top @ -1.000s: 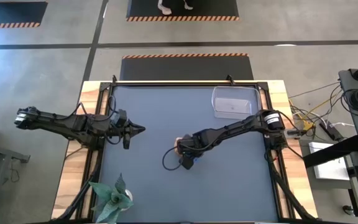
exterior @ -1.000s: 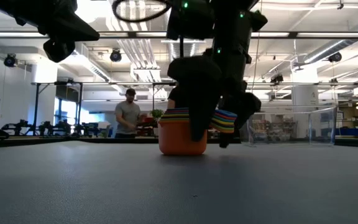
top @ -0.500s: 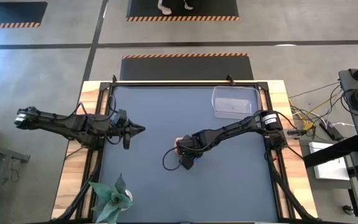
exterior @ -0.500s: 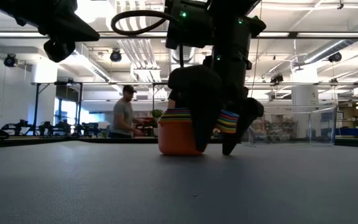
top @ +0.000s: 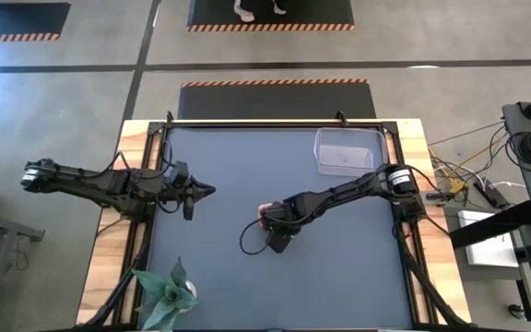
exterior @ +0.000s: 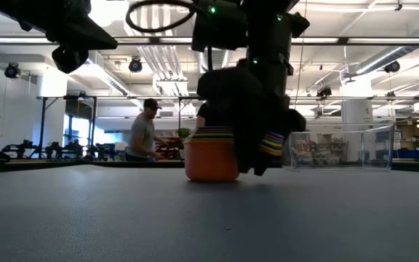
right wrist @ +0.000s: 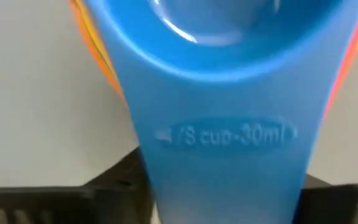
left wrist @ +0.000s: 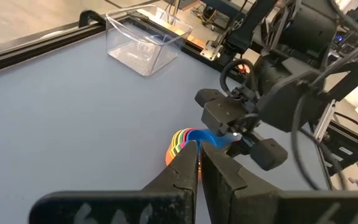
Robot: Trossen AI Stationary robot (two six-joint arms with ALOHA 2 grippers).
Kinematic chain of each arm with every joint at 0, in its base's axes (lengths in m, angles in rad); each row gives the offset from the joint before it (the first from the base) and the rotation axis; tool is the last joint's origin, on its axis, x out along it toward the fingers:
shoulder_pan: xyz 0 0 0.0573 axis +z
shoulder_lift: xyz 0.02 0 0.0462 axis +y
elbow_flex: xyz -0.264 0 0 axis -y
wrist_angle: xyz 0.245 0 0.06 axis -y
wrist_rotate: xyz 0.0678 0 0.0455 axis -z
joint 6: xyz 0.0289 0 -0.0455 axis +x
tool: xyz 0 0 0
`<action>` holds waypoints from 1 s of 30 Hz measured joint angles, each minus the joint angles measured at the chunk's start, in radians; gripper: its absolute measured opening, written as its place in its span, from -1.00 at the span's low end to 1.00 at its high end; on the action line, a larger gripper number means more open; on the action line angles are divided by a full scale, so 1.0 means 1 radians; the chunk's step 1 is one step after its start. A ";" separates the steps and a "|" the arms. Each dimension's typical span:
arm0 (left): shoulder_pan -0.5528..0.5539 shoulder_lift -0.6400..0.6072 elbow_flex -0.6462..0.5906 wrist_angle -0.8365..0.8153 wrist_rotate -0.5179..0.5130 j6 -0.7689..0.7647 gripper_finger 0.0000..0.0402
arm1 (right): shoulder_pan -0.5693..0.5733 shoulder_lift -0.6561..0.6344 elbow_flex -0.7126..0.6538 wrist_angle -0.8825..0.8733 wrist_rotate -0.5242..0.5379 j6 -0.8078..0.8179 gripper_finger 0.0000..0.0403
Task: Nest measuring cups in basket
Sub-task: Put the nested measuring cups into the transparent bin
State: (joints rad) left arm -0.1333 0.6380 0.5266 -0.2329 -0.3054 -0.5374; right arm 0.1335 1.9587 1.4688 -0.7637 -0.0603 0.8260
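The measuring cups (top: 266,213) stand nested in one stack near the table's middle. The orange cup (exterior: 211,161) is outermost, with its bottom on the mat. A blue cup (right wrist: 229,37) is on top. Their stacked handles (exterior: 271,143) stick out to one side. My right gripper (top: 279,240) reaches down over those handles and is closing on them. The clear basket (top: 347,150) stands at the far right with nothing in it. My left gripper (top: 203,192) hovers shut over the table's left part, holding nothing. My right gripper is closing on the stacked handles by their two long edges (right wrist: 166,186), one dark finger (right wrist: 110,186) on each side. The fingers come from above, pointing down, and lie across the handles (exterior: 262,156). The stack stays upright, the orange cup's bottom on the mat.
A green paper plant (top: 166,293) stands at the near left corner. A black cable loop (top: 250,238) hangs beside my right gripper. The mat between the cups and the basket is bare. A person (exterior: 148,135) stands in the room beyond the table.
My right gripper's fingers have come down on both sides of the stacked handles and are closing on them. The stack of cups has stayed where it was on the mat.
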 joint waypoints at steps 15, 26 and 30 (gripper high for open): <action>0.026 0.019 0.000 0.000 0.000 0.006 -1.00 | -0.005 0.000 0.049 -0.017 0.015 -0.068 -0.43; 0.027 0.028 0.000 0.000 0.000 0.006 -1.00 | -0.026 -0.055 0.049 -0.017 0.033 -0.072 -0.59; 0.027 0.029 0.000 0.000 0.000 0.006 -1.00 | -0.049 -0.083 0.049 -0.012 0.035 -0.075 -0.69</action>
State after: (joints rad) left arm -0.1062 0.6666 0.5266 -0.2327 -0.3054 -0.5314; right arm 0.0842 1.8760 1.5177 -0.7752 -0.0255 0.7507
